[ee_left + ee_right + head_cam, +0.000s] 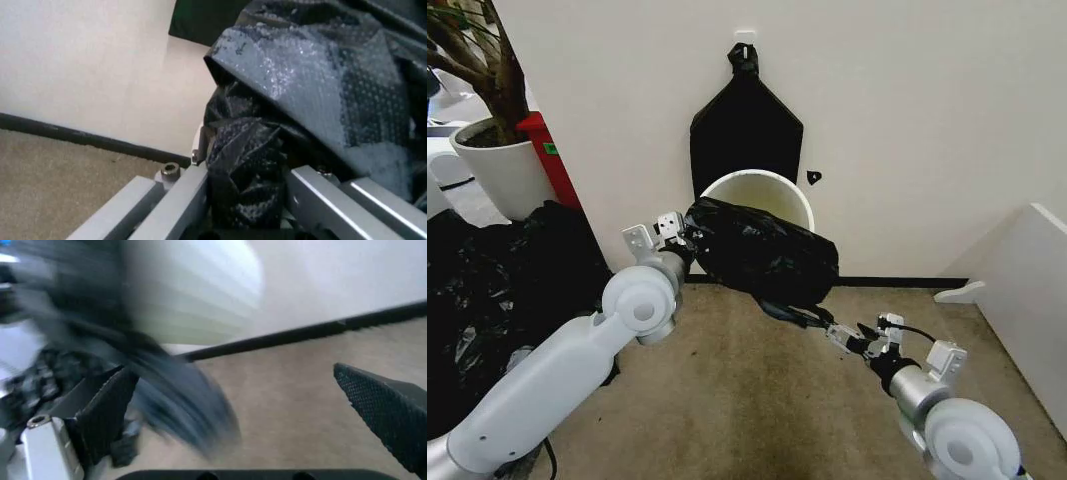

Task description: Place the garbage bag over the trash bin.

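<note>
The garbage bag [762, 250], glossy black and wrinkled, hangs bunched across the front of the cream-white trash bin [772, 192], which stands against the wall. My left gripper [683, 236] is at the bag's left end, shut on a fold of it [243, 200] between the metal fingers [190, 195]. A thin tail of the bag trails down to my right gripper [832, 328], low and in front of the bin. In the right wrist view that gripper [233, 390] is open, its pads [110, 412] wide apart, with the blurred bag [180, 400] beside one pad and the bin [200, 290] behind.
A flat knotted black bag [745, 125] hangs on the wall behind the bin. A large heap of black film [497, 275], a white plant pot [502, 170] and a red object [549, 155] are at the left. A white panel [1017, 270] stands at the right.
</note>
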Controlling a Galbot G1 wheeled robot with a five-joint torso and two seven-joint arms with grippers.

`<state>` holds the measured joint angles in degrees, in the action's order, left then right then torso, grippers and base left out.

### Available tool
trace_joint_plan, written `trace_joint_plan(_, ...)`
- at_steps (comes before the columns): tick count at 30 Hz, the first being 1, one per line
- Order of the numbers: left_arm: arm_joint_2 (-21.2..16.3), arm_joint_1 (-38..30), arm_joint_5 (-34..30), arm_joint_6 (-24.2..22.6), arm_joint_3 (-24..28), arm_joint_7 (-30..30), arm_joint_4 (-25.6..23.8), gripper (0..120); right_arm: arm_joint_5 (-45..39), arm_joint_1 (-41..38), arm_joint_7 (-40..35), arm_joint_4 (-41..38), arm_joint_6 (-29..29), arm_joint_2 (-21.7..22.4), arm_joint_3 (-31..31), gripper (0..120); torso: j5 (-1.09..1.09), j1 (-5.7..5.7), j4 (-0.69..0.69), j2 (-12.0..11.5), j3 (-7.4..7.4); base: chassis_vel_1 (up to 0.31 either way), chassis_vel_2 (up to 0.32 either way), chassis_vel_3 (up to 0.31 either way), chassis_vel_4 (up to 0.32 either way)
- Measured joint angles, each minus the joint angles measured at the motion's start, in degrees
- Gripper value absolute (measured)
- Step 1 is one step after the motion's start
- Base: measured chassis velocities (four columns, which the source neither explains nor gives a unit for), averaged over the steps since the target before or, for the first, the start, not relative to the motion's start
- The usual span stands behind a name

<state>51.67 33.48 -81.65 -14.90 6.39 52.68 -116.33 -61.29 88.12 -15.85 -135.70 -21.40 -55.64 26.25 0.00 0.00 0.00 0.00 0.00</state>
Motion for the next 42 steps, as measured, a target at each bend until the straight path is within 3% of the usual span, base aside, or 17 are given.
trace_joint_plan(8, -0.04, -0.59, -1.37, 0.02, -0.24, 0.34, 1.21, 1, 5.45, 2.50, 8.55, -2.34, 1.45, 0.78, -0.03, 100, 0.01, 0.00, -0.01, 0.00, 0.00, 0.000, 0.000, 0.000, 0.000)
trace_joint_plan(14, -1.08, -0.22, 5.31, -0.36, 1.22, -2.67, 1.54, 1, 9.84, -1.28, 2.78, -6.46, 1.46, 3.88, 1.86, 100, -0.01, 0.00, 0.00, 0.00, 0.00, 0.000, 0.000, 0.000, 0.000)
trace_joint_plan(17, -1.82, -0.55, 11.05, -0.58, 3.87, -4.53, 1.23, 1, 13.86, -8.59, 1.37, -7.18, 0.12, 9.05, 2.00, 100, 0.01, 0.00, 0.00, 0.00, 0.01, 0.000, 0.000, 0.000, 0.000)
trace_joint_plan(19, -1.97, -0.80, 13.16, -0.58, 4.98, -5.09, 1.21, 1, 14.02, -10.94, 1.33, -7.09, -0.59, 10.21, 1.29, 100, 0.01, 0.00, 0.00, 0.00, 0.01, 0.000, 0.000, 0.000, 0.000)
trace_joint_plan(24, -1.92, -3.09, 21.13, -0.49, 11.03, -7.36, 1.18, 1, 10.90, -27.71, 0.19, -3.34, -4.53, 14.29, -10.21, 100, 0.01, 0.00, 0.01, 0.00, 0.02, 0.000, 0.000, 0.000, 0.000)
trace_joint_plan(26, -1.89, -3.23, 21.52, -0.48, 11.45, -7.40, 1.11, 1, 10.76, -29.22, -0.02, -2.67, -4.64, 14.39, -12.01, 100, 0.02, 0.00, 0.00, 0.00, 0.01, 0.000, 0.000, 0.000, 0.000)
trace_joint_plan(29, -1.70, -3.73, 23.00, -0.46, 12.85, -7.44, 0.59, 1, 8.42, -35.24, -3.79, -0.65, -5.52, 13.92, -19.68, 99, 0.00, 0.00, 0.01, 0.00, 0.02, 0.000, 0.000, 0.000, 0.000)
trace_joint_plan(34, -1.54, -4.45, 23.27, -0.46, 13.34, -7.34, 0.16, 1, 6.32, -37.42, -8.05, 0.91, -7.09, 12.46, -24.56, 89, 0.01, 0.00, 0.00, 0.00, 0.01, 0.000, 0.000, 0.000, 0.000)
trace_joint_plan(42, -1.20, -5.12, 23.20, -0.48, 13.56, -7.18, -0.20, 1, 7.12, -36.81, -10.73, 2.92, -9.12, 11.71, -26.40, 60, 0.00, 0.00, 0.00, 0.00, 0.00, 0.000, 0.000, 0.000, 0.000)
